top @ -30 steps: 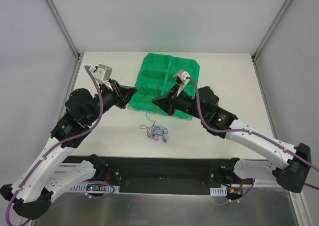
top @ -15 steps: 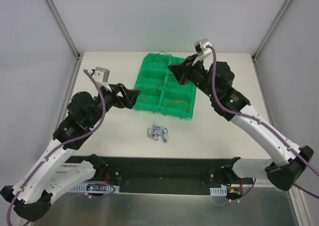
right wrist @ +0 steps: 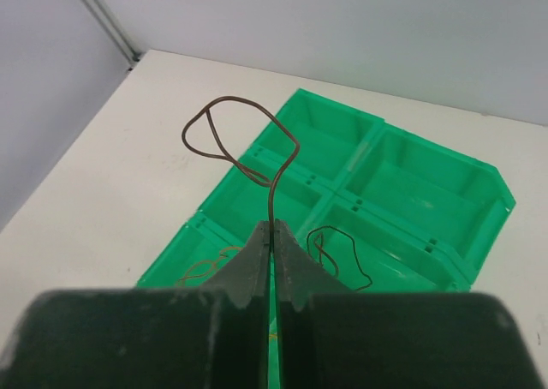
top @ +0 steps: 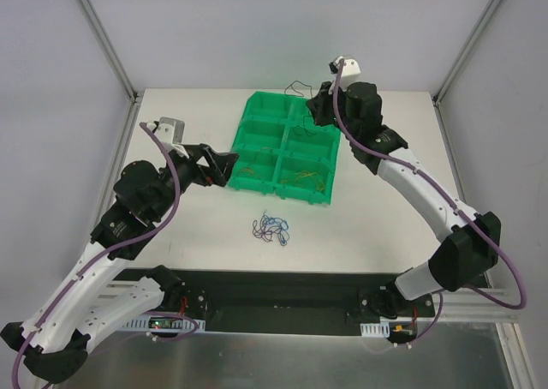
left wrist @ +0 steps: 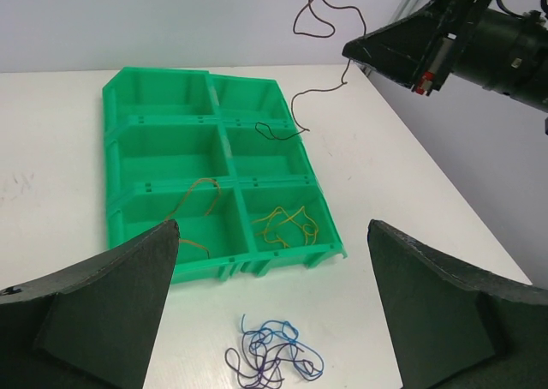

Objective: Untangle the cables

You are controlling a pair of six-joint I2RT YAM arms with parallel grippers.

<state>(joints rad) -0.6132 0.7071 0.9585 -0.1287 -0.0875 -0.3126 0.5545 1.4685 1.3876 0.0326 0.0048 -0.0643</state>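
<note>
My left pincer (top: 229, 164) hangs spread wide and empty, just off the left side of the green tray (top: 282, 194). A blue-purple tangle (top: 271, 229) lies on the desk toward its near edge. My right pincer (top: 312, 108) pinches a brown cable (right wrist: 272, 188) above the tray's far end, the cable's tail trailing into the tray.

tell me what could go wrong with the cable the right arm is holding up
1. The right tool pinches the thin brown cable only at its very tips, so the cable may slip out.
2. The cable's free end dangles low over the bins of the tray. It could snag on a divider or end up draped across two bins when it is lowered.
</note>
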